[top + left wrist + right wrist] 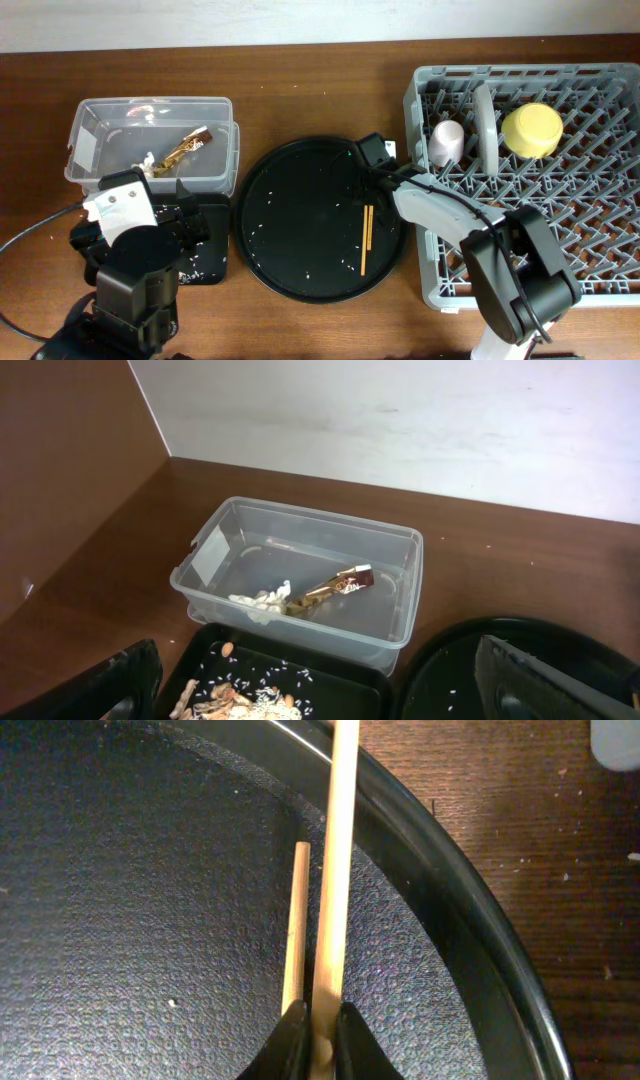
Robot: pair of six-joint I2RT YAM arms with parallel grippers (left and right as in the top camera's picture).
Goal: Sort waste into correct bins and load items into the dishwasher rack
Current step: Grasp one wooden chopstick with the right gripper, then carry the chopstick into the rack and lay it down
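Note:
My right gripper (320,1030) is shut on one wooden chopstick (335,870) low over the large round black tray (290,200). The second chopstick (296,920) lies right beside it; both show in the overhead view (365,240). My left gripper (320,660) is open and empty above the shallow black tray (300,652), which holds food scraps (240,700). The clear tub (150,105) holds the gold-brown wrapper (335,588) and the white tissue (262,602). The grey rack (560,230) holds the pink cup (447,140), the upright white plate (487,125) and the yellow bowl (532,130). The blue cup is out of view.
Pale crumbs are scattered over the round tray. The rack stands close against the round tray's right rim (480,920). The tub and the shallow black tray (210,260) sit just left of the round tray. A cable runs along the table's left side.

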